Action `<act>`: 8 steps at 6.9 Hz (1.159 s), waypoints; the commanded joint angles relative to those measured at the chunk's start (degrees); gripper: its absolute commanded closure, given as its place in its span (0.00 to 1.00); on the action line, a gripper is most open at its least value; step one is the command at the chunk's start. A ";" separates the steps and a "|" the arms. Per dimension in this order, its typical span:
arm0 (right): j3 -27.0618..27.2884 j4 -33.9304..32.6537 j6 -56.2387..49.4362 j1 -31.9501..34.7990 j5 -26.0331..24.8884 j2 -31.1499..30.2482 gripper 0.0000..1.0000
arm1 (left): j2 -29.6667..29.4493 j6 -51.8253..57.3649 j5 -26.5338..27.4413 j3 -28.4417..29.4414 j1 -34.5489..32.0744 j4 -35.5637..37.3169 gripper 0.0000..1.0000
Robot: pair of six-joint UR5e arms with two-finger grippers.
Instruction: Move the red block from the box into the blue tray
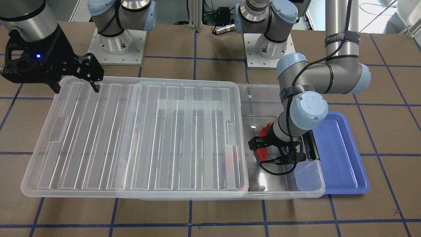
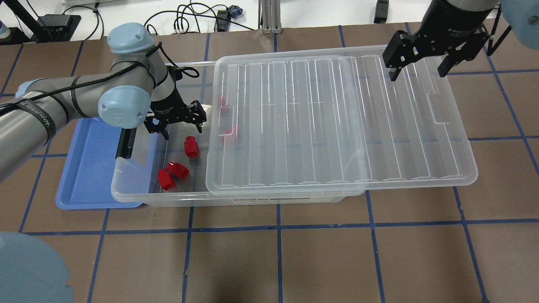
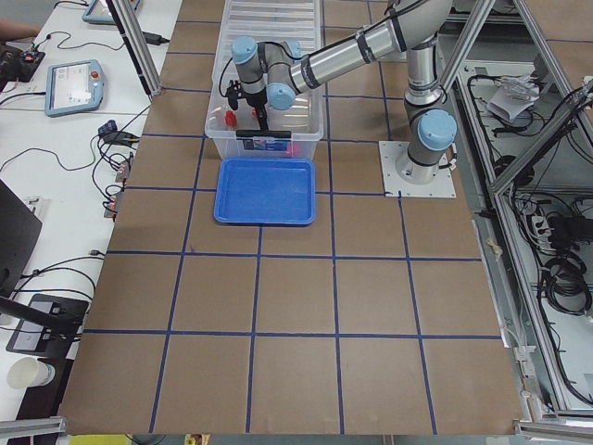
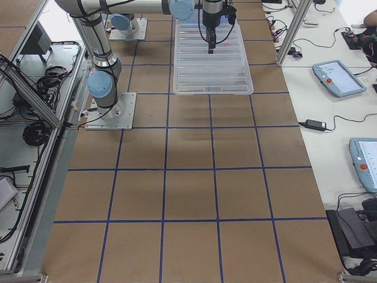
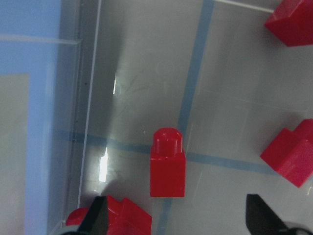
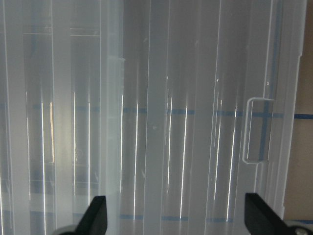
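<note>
Squarely ahead of the left gripper (image 5: 176,213), whose fingers (image 5: 98,218) were spread apart, sat the red block (image 5: 167,166), long axis crossing their closing line.

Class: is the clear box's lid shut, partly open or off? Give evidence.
Partly open: the lid is shifted sideways, overhanging the box and leaving red blocks uncovered at one end.

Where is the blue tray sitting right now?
In the overhead view the blue tray lies on the table at the left, on the robot's left side, right beside the uncovered short end of the box.
</note>
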 commanded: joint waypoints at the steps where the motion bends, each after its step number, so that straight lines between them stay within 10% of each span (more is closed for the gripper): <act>1: 0.23 -0.22 0.00 0.00 0.02 -0.03 0.00 | -0.81 0.48 0.63 -3.20 -0.04 3.64 0.00; 3: 0.15 -0.30 0.00 0.00 0.02 -0.03 0.00 | -1.60 0.49 0.37 -4.53 -0.04 4.26 0.00; 6: 0.23 -0.30 0.00 0.00 0.02 0.06 0.00 | -2.57 0.75 0.28 -4.98 -0.04 4.97 0.91; 8: 0.23 -0.30 0.00 0.00 0.11 0.06 0.00 | -1.97 0.75 0.63 -4.10 -0.04 5.06 1.00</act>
